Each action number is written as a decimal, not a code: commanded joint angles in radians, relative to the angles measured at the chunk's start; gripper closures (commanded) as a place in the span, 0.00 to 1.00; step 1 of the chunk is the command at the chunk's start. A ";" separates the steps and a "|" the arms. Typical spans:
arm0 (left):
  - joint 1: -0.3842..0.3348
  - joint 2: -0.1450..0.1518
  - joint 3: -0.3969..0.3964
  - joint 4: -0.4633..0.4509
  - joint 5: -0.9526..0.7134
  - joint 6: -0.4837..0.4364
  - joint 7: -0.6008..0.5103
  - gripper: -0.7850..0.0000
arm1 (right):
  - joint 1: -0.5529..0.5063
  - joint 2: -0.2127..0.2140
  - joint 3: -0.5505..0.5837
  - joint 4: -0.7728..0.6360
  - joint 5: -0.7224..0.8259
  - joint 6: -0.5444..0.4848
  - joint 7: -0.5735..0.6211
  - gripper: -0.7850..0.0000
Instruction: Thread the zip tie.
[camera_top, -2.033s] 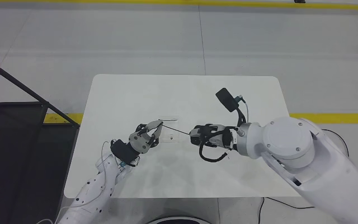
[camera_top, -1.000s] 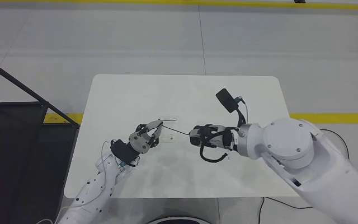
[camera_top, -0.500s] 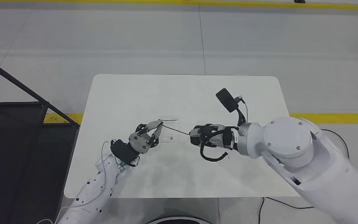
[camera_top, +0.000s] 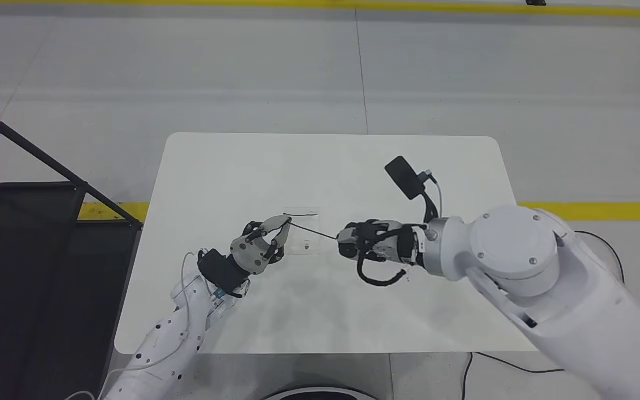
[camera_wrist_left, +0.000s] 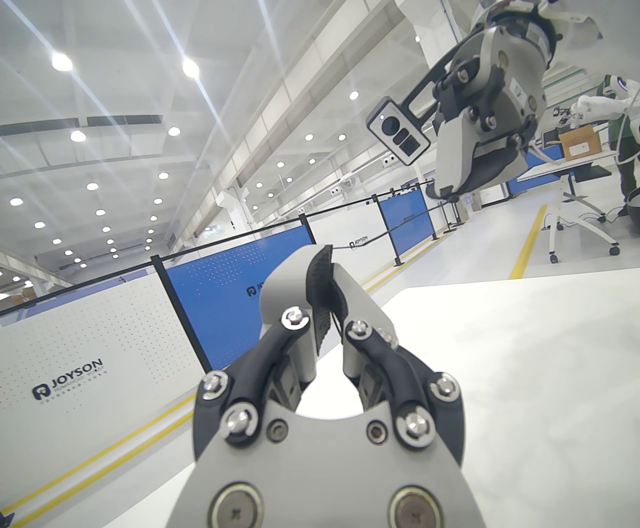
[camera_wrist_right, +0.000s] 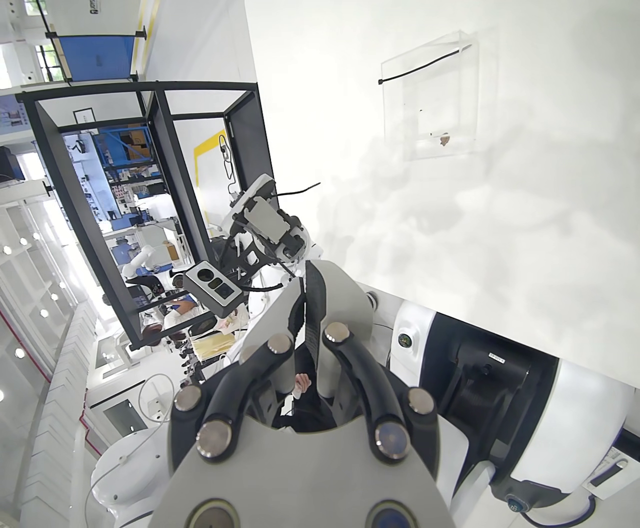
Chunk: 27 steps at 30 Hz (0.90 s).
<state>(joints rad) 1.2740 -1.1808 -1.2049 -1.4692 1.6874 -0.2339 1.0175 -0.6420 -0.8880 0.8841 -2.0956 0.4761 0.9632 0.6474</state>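
- over the middle of the tabletop, held up in the air, the zip tie runs in a near-straight line between the two arms. the left tool is squeezed closed on one end, pads together at the tips. the right tool is closed too and the strap runs right into its tips. i read that as pinching the other end, though its own fingers hide the contact. how would you do the threading from here?

- honestly a stretched strap can't thread, the tail has to curl back to the head. i'd bring the two tools toward each other so it bows into a loop, then turn one wrist until the tail lines up with the slot. which end is the head i can't tell, it's too small.

- anything to watch?

- hold the tail close to its tip so it doesn't flop, and go slow. the slot must be tiny, and a slanted entry will probably just buckle the strap. also mind the clear tray on the tabletop near the left tool, with a spare tie lying in it. easy to knock.
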 joint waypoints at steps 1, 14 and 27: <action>0.000 0.000 0.000 0.000 0.000 0.000 0.000 1.00 | 0.000 -0.001 0.000 0.000 0.000 -0.001 -0.001 1.00; 0.000 0.000 0.000 0.000 0.000 0.000 0.000 1.00 | -0.003 0.001 0.007 0.001 -0.003 0.014 0.006 1.00; 0.000 0.000 0.000 0.000 0.000 0.000 0.000 1.00 | -0.004 0.002 0.016 0.005 0.005 0.011 0.011 1.00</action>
<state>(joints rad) 1.2740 -1.1808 -1.2049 -1.4692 1.6874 -0.2339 1.0175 -0.6461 -0.8863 0.9006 -2.0907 0.4814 0.9732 0.6582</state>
